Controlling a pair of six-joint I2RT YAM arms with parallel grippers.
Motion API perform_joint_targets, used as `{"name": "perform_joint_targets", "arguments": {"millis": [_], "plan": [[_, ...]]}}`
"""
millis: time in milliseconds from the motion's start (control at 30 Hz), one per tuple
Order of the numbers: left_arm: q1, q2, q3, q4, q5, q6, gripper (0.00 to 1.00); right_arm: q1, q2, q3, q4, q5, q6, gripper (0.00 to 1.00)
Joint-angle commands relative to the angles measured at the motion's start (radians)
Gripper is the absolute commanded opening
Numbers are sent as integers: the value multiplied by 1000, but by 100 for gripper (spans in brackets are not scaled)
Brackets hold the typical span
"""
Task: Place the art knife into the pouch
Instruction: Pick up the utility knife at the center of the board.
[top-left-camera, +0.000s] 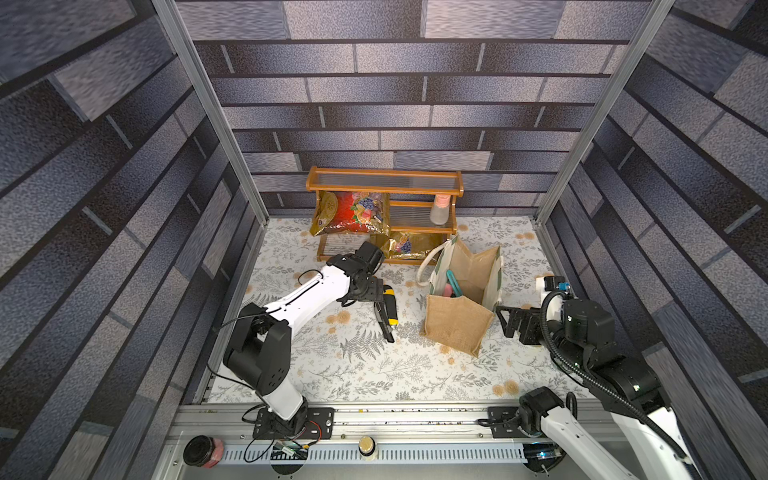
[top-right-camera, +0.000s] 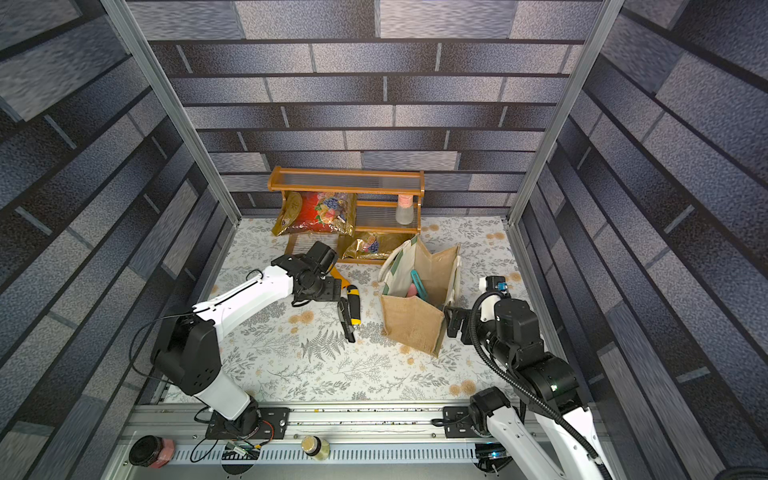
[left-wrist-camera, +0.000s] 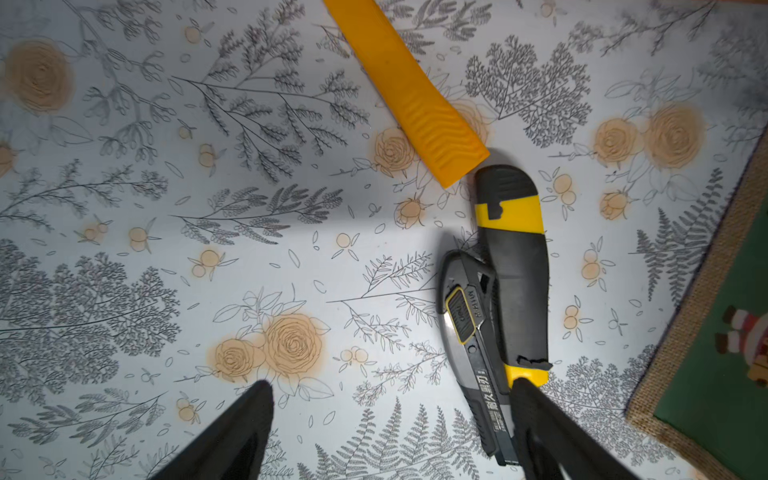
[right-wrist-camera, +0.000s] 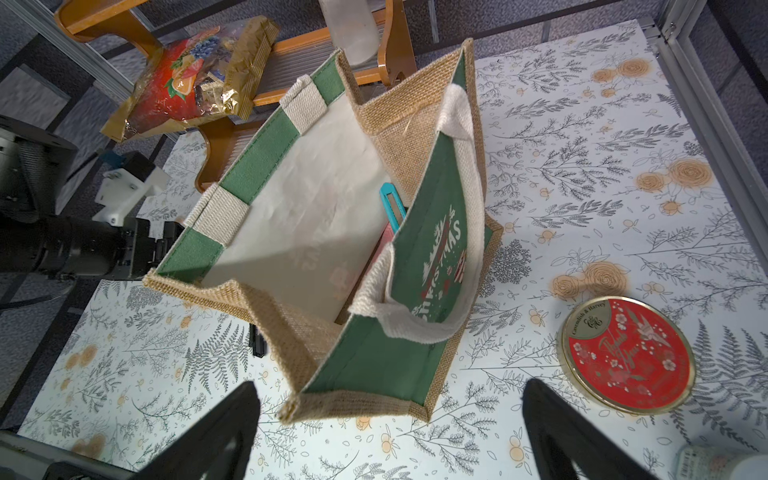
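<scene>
Jaws of the left gripper (left-wrist-camera: 390, 384) stand wide apart and empty, low over the bench (top-left-camera: 374, 374), with one finger at the end of the art knife (left-wrist-camera: 517, 270), apparently lining up to straddle it. That black-and-yellow knife lies flat on the bench against a grey cutter (left-wrist-camera: 473, 345), near the pouch (top-left-camera: 455, 328); which of the pair is meant I cannot tell. The pouch stands upright with its mouth gaping, likely so a knife can be dropped straight in. The right gripper (right-wrist-camera: 390, 384) sits just beside it, jaws fully spread and gripping nothing, perhaps to steady it. Floral-printed covering dresses the bench, with a wooden shelf (top-left-camera: 384, 187) at its back, inside walls papered in grey brick.
</scene>
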Motion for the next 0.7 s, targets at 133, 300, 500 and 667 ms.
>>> {"name": "perform_joint_targets", "arguments": {"millis": [133,300,500,667], "plan": [[-54,77,7,21,32,-30,83,-5,94,58,5,-99,14,100],[-62,122,1,59,57,-28,77,-5,137,88,15,-132,2,100],[-64,181,24,52,58,-32,68,-5,159,99,13,-132,-15,100],[-73,228,46,34,49,-26,58,-5,167,136,11,-119,-24,100]]}}
